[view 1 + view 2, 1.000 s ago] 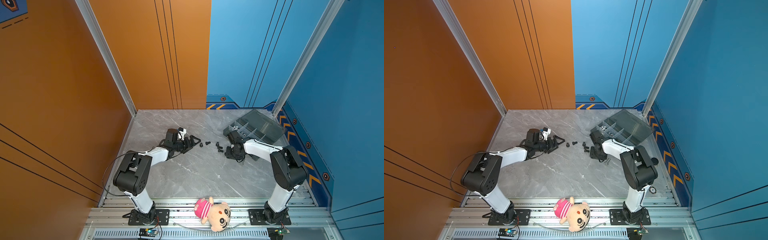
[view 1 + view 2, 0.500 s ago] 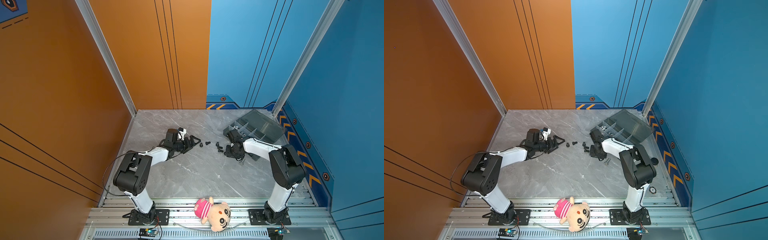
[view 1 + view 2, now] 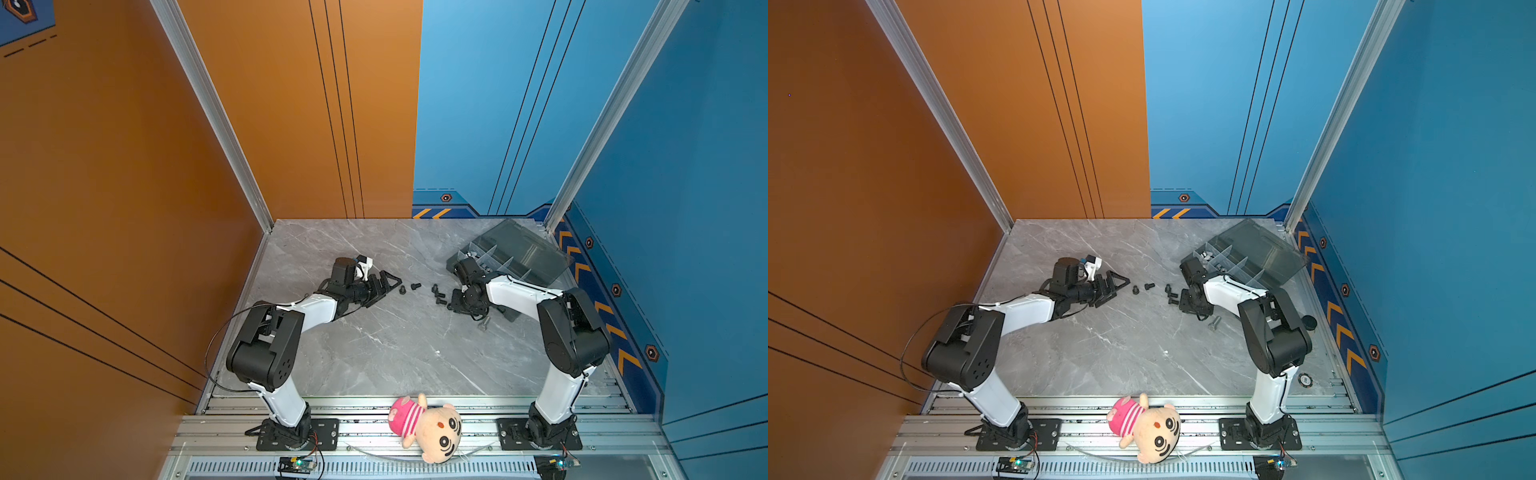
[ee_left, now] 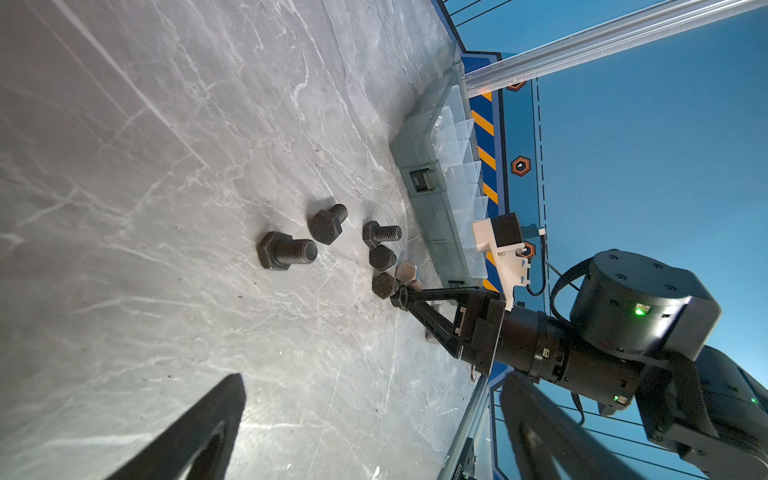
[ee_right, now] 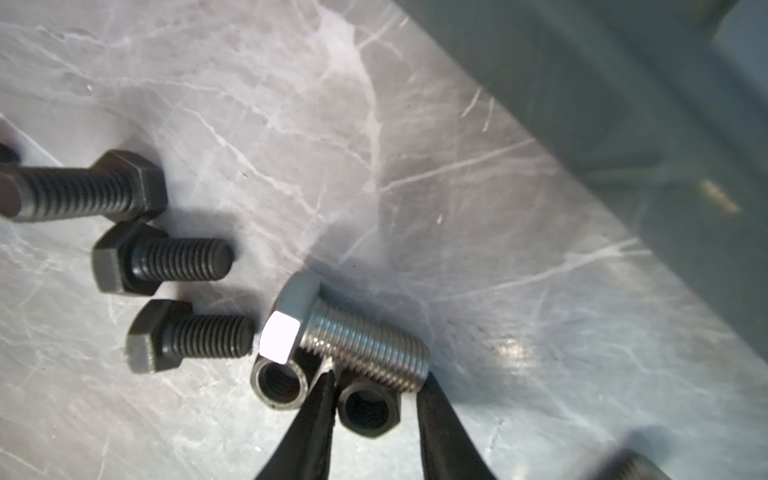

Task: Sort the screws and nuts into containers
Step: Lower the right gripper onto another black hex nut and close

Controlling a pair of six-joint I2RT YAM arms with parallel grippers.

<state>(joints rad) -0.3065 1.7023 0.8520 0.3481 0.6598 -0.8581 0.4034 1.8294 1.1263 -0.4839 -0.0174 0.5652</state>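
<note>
plush doll point(image 3: 428, 428): lay on the front rail at 6 o'clock, off the marble table point(image 3: 374, 353).
lone silver screw point(image 3: 483, 325): lay on its side at 4 o'clock from the right gripper, clear of it.
right gripper point(image 5: 376, 386): tips were down at the table, fingers slightly apart and straddling a dark nut point(image 5: 368, 409); one finger touched it, the other showed a sliver of gap.
second nut point(image 5: 280, 384): sat just outside the touching finger.
silver hex screw point(image 5: 349, 340): lay on its side against both nuts.
black screws point(image 3: 439, 294): three were bunched at 9 o'clock from the right gripper.
loose pair point(image 3: 402, 289): two black screws lay at 3 o'clock from the left gripper.
left gripper point(image 3: 392, 286): hovered well above the table, fingers spread wide, holding nothing.
organizer box point(image 4: 428, 216): stood at 2 o'clock, lid open; silvery bits in an end compartment were too small to name.
</note>
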